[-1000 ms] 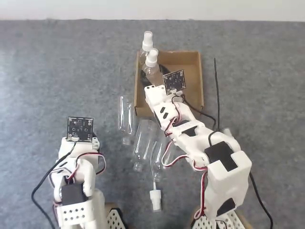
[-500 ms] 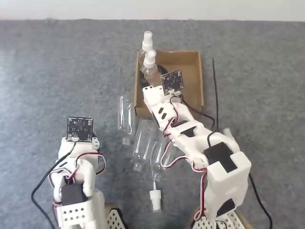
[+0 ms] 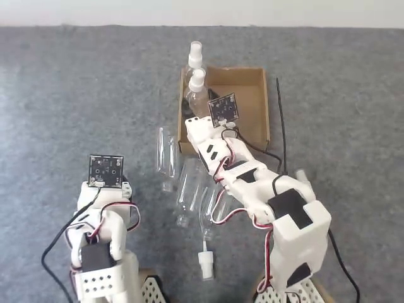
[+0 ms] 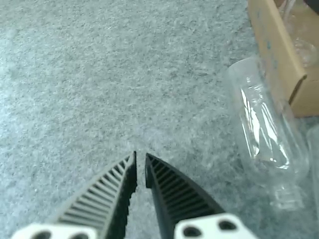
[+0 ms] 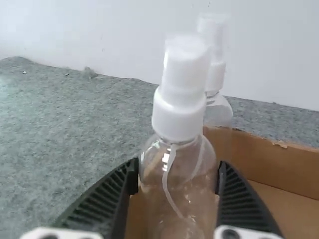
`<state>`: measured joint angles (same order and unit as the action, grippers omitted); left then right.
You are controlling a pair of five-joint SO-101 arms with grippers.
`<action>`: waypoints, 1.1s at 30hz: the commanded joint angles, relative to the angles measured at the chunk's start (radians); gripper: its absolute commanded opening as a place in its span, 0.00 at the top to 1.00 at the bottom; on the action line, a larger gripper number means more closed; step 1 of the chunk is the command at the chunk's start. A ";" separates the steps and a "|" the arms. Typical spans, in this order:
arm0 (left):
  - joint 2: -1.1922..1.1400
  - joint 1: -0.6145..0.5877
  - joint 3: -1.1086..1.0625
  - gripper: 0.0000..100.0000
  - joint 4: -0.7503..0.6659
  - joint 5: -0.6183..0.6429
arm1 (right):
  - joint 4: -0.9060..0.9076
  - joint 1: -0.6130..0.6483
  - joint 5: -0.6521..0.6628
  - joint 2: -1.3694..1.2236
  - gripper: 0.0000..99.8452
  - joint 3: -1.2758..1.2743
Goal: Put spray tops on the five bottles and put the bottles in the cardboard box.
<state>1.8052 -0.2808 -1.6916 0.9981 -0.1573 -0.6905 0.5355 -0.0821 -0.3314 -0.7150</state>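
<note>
- While the left gripper (image 4: 140, 167) is held low over the grey carpeted counter (image 3: 76, 88) at the near left, its black ridged fingers are drawn almost together. Only a sliver of gap is left, and nothing is held between them.
- One loose white spray top (image 3: 206, 262) is seen lying on the counter between the two arm bases, not yet fitted to anything.
- Three clear plastic bottles are seen uncapped on their sides just in front of the box: the left lying bottle (image 3: 166, 158), the middle lying bottle (image 3: 188, 189) and the right lying bottle (image 3: 210, 207). The last two lie close beside each other. Three cappings and three placings are therefore judged to be outstanding.
- The right gripper (image 5: 175, 172) is found at the near left part of the box, with its black fingers part open on both sides of an upright clear bottle with a white spray top (image 5: 180, 99). This bottle's capping is judged done, and it has just been released. Whether its base rests on the box floor cannot be told.
- The open brown cardboard box (image 3: 266, 107) is set beyond the lying bottles, and the released bottle is stood along its left wall.
- A second capped clear bottle (image 3: 194, 58) is stood upright at the box's far left corner. Whether it is inside the box or just beyond the far wall cannot be told.
</note>
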 commanded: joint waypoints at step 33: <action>0.015 0.002 0.007 0.97 -0.020 -0.009 | 0.042 0.013 0.009 0.317 0.71 -0.212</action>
<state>1.8052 -0.2808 -1.6916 0.9981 -0.1573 -0.6536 0.5370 -0.0821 -0.1059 -0.9237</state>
